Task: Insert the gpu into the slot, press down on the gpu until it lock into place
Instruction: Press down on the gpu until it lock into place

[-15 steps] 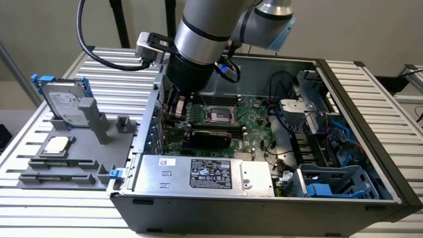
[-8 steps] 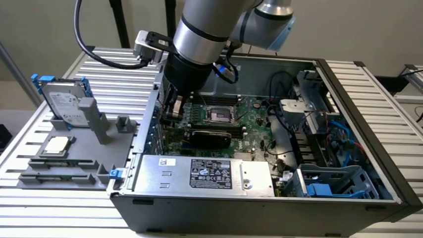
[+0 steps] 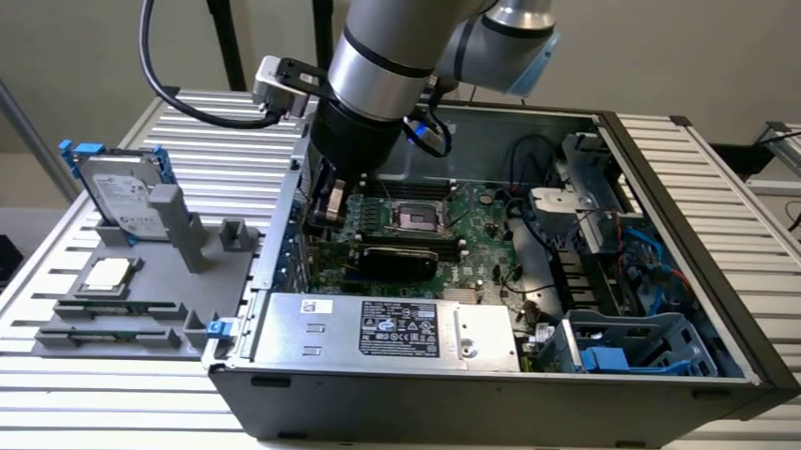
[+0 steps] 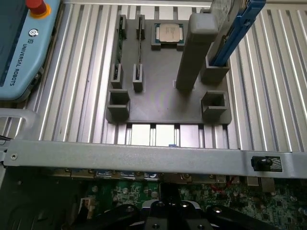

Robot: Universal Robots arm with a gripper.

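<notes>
In the exterior view, the nearest thing is the open computer case (image 3: 501, 394), lying on its side on the ribbed metal worktop (image 3: 75, 412). Along its near wall sits the silver labelled power-supply box (image 3: 388, 328), with a blue drive cage (image 3: 626, 352) toward the exterior view's right.

Just beyond the power supply lies the green motherboard (image 3: 482, 220), and on it the gpu (image 3: 394, 258), a flat black card lying along the board just in front of the empty processor socket (image 3: 417, 217). Whether it is fully seated in its slot cannot be told.

The arm (image 3: 382, 66) comes down over the far left part of the board. Its gripper (image 4: 170, 211) has its jaws drawn together with nothing between them. In the exterior view the arm's black end hangs just beyond the gpu's far left end, close above the board; contact with the card cannot be made out.

Outside the case, toward the exterior view's left, a grey fixture tray (image 3: 138, 281) rests on the worktop, holding a hard drive (image 3: 123, 197) in a blue bracket, a processor chip (image 3: 107, 274) and memory sticks (image 3: 107, 307).
</notes>
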